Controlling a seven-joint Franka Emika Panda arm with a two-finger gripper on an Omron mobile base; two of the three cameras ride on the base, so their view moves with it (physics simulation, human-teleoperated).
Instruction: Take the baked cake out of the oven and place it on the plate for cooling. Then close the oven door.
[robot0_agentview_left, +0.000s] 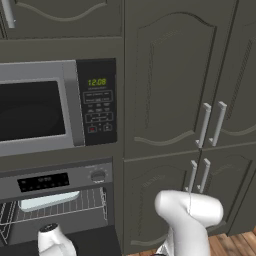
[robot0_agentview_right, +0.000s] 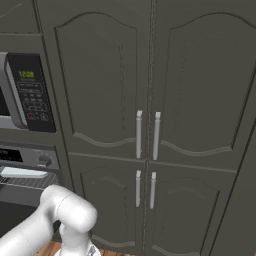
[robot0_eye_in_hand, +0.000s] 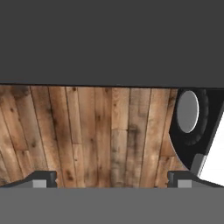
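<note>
Mostly done now. The oven (robot0_agentview_left: 57, 210) is open and a pale tray sits on the wire rack (robot0_agentview_left: 75, 202) inside, toward the left. The cake's been taken out, and only shutting the oven door (robot0_agentview_left: 92, 242) is left. The gripper (robot0_eye_in_hand: 112, 180) is spread wide with nothing in it, pointing down at the wood plank floor (robot0_eye_in_hand: 87, 135), I think just under the door's edge. Dark cabinets (robot0_agentview_right: 150, 100) all around, microwave (robot0_agentview_left: 55, 107) above the oven.

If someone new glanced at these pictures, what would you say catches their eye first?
Probably the open oven at lower left, with a pale tray lying on its wire rack. Above it glows the microwave's green clock, and tall dark cabinet doors stand to the right.
</note>
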